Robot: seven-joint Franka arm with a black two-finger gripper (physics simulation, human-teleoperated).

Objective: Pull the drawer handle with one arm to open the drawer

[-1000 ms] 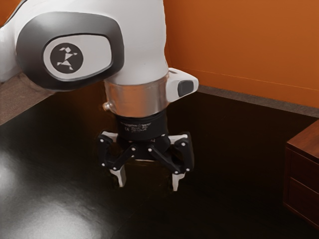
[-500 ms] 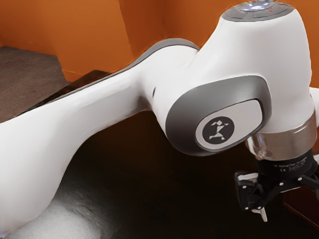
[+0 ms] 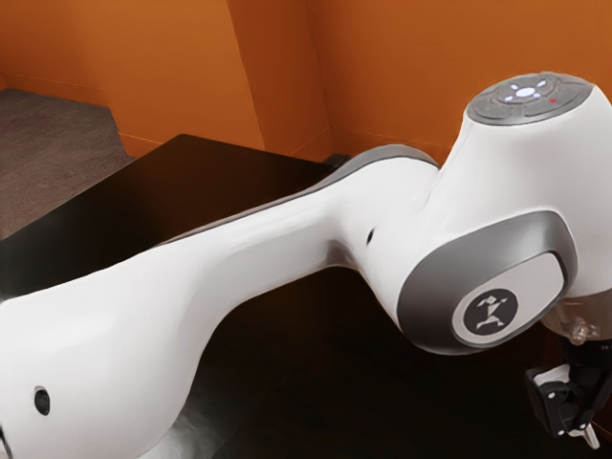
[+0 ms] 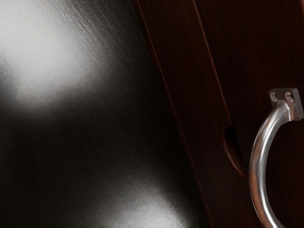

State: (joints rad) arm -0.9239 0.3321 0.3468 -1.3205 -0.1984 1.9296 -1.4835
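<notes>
While the glossy black table (image 3: 191,182) sits amid orange walls (image 3: 172,57), we note a curved chrome handle (image 4: 256,161); gripper (image 3: 579,421) state undeterminable.

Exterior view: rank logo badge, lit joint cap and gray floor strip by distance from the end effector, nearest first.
From the end effector, at the exterior view's lower right:
1. logo badge, just above it, on the side of the wrist joint.
2. lit joint cap, higher, on top of that joint.
3. gray floor strip, far off at the exterior view's upper left.
</notes>
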